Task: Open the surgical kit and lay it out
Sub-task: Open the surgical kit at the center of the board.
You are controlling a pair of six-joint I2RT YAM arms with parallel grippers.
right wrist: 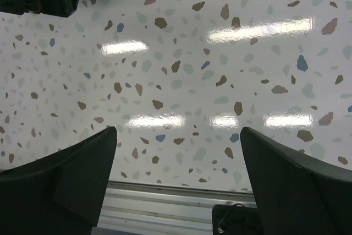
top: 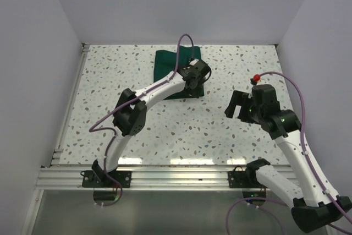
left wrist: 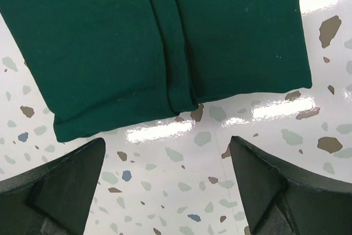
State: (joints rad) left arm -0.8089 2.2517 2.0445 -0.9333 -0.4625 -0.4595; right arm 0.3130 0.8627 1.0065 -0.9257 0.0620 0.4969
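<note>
left claw (left wrist: 168,155) wide open, empty, beside wrap (left wrist: 99,48)

Dark green cloth bundle (top: 177,75) — folded shut, flat — at the table's far middle.

Glossy white table (top: 220,136), speckled with grey and brown flecks, edged by an aluminium rail (top: 165,175) at the near side. Lying flat toward the far middle: a folded dark green cloth bundle (top: 165,67), seam running down its centre.

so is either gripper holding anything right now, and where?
Nothing held. Left gripper open beside the folded green wrap; right gripper open over the table.
</note>
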